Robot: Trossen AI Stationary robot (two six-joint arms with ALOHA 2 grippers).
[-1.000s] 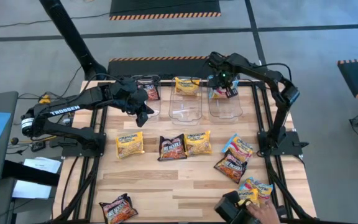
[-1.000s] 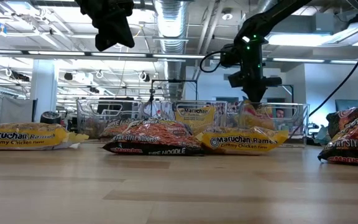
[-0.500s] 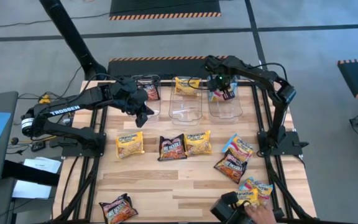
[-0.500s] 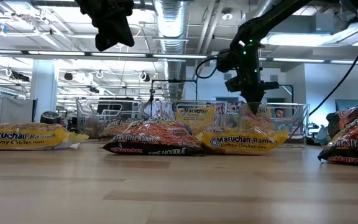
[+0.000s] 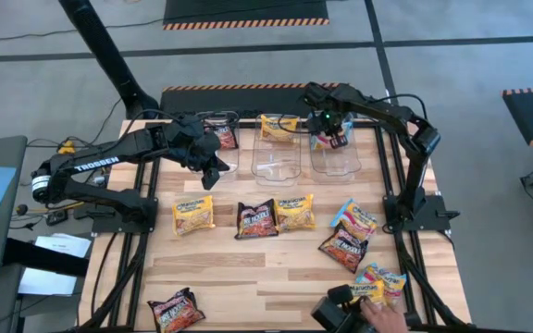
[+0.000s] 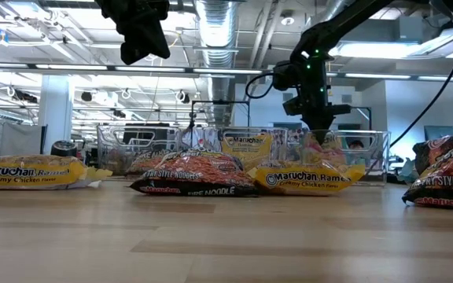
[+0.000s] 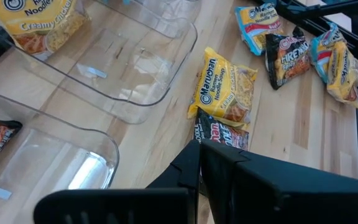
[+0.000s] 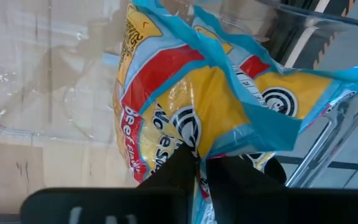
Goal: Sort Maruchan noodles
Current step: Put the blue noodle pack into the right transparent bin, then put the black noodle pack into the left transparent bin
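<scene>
My right gripper [image 5: 332, 130] is starting to let go of a light blue packet [image 8: 191, 106] over the far end of the right clear tub [image 5: 336, 163]. The packet also shows through the tub wall in the low view [image 6: 326, 147]. My left gripper [image 5: 214, 166] is shut and empty, above the table by the near end of the left tub [image 5: 218, 148]. A maroon packet [image 5: 224, 138] lies in the left tub. A yellow packet [image 5: 278, 127] leans in the far end of the middle tub. My right gripper is letting go of the blue packet between its two fingers at one crinkled edge [image 8: 194, 152]. The fingers come from above, pointing down. The packet hangs below them inside the tub walls. I cannot tell whether its lower end touches the tub floor.
Loose packets lie on the wooden table: yellow [image 5: 192, 214], maroon [image 5: 256, 219], yellow [image 5: 294, 212], blue [image 5: 354, 218], maroon [image 5: 343, 248], a blue-and-yellow one [image 5: 380, 280], and maroon [image 5: 176, 310] at the near left. A person's hand [image 5: 389, 317] holds a dark object at the near right edge.
My right gripper has shifted a little toward the table's left over the right tub and has begun to let go of the blue packet.
</scene>
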